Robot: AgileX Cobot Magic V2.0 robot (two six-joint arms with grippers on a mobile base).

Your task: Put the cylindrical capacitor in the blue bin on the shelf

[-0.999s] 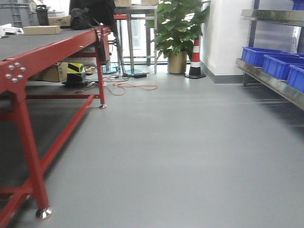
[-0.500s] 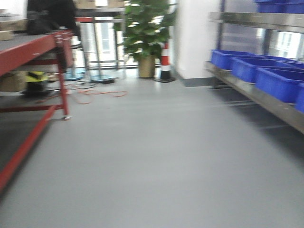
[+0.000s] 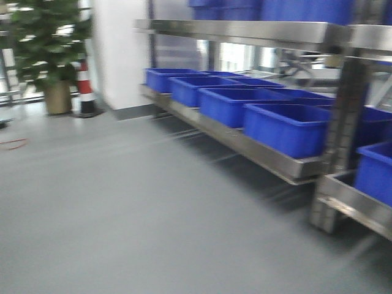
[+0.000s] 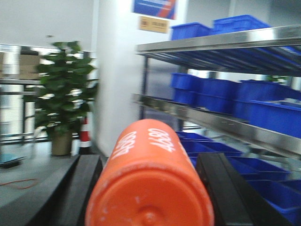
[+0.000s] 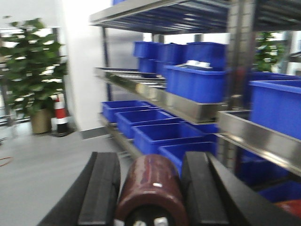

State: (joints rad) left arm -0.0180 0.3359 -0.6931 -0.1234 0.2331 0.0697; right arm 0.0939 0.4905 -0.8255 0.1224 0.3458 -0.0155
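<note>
In the left wrist view, my left gripper (image 4: 149,162) is shut on an orange cylindrical capacitor (image 4: 150,193) with white print, held lengthwise between the black pads. My right gripper (image 5: 150,162) is shut on a dark red cylindrical capacitor (image 5: 149,188), seen in the right wrist view. A steel shelf (image 3: 269,158) runs along the right. Several blue bins (image 3: 288,125) stand in a row on its low tier. More blue bins (image 5: 197,80) sit on the tier above. Neither gripper shows in the front view. Both are some way back from the shelf.
A steel upright post (image 3: 337,141) stands at the front of the shelf. A potted plant (image 3: 49,55) and a striped traffic cone (image 3: 84,89) stand by the white wall (image 3: 119,55) at the far left. Grey floor (image 3: 122,208) lies before the shelf.
The front view has swung right. The red table has left the frame. The plant and cone have slid to the left edge, and the shelf with its bins now fills the right side.
</note>
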